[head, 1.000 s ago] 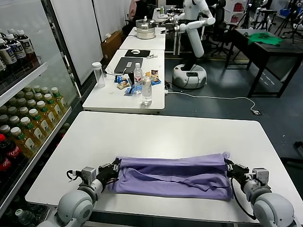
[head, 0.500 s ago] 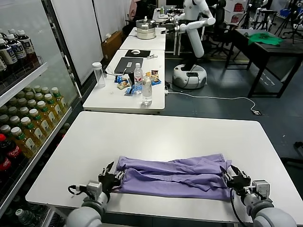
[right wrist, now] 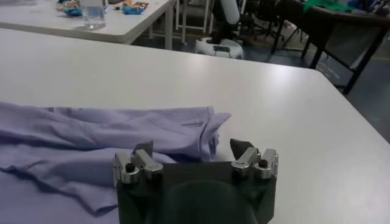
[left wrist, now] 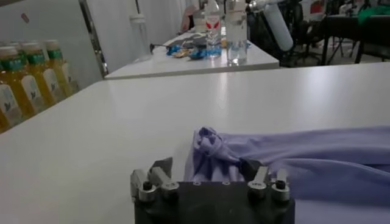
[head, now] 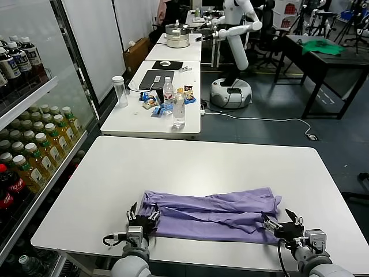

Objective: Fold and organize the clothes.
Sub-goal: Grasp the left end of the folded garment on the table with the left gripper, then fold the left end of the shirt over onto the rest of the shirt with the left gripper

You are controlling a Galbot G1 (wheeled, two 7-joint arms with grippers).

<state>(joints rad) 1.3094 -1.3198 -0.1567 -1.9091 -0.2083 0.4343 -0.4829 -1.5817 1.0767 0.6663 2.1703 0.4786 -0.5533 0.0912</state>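
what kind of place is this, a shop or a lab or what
Most likely a robotics lab or test space, not a shop. Another white robot stands in the background among work tables holding a laptop and snacks. The shelves of bottled drinks look like a mock store setup.

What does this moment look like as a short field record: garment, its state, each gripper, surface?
garment: lavender t-shirt
state: folded into a long band lying flat across the near part of the white table
left gripper: open, at the shirt's left end, holding nothing
right gripper: open, at the shirt's right end, holding nothing
print: not visible
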